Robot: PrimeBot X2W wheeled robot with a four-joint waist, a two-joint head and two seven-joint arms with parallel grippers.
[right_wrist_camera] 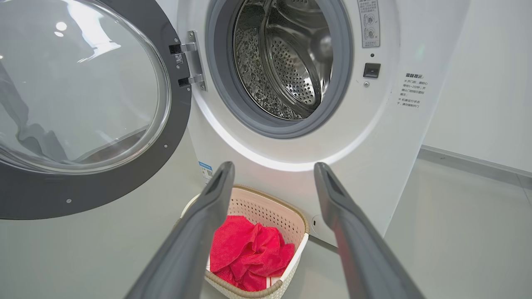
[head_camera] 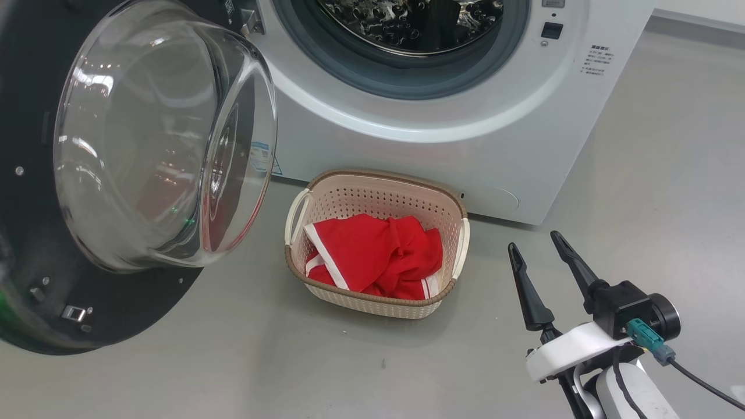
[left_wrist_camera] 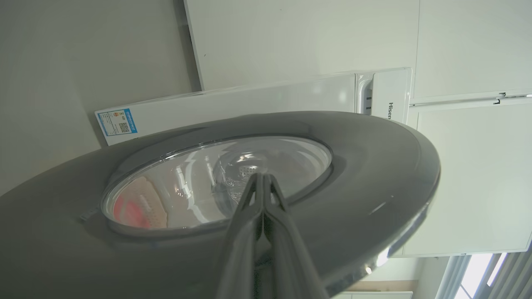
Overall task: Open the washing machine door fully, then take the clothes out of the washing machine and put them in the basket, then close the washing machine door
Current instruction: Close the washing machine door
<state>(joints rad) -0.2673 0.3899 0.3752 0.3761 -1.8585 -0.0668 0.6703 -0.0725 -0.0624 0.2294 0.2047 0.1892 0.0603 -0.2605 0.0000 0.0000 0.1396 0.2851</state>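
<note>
Basket [head_camera: 372, 203] sits on the grey floor [head_camera: 640, 174] at mid frame in the head view, just in front of the washing machine [head_camera: 442, 151], its back rim close to the washer's front panel. Inside it we see the clothes [head_camera: 378, 253]: a red bundle w/ white stripe trim, bunched low and filling most of the bottom, none hanging over the rim. Drum [head_camera: 407, 23] is at the top centre, ringed by the grey seal [head_camera: 372, 70]; we see perforated steel inside. Washing machine door [head_camera: 139, 163] is swung open at the left of the frame, hinged on the washer's left side, w/ its bulging glass bowl facing us and overlapping the lower-left part of the washer front and the blue label sticker [head_camera: 262, 154]. Right gripper [head_camera: 534, 241] is at the lower right, above the floor, right of the basket and apart from it, jaws spread wide w/ nothing between them. In the right wrist view the basket shows between its two fingers. Left gripper [left_wrist_camera: 262, 182] is on the door's grey outer side, jaws pressed together, tips pointing at the glass window. We can't tell if it touches.
</note>
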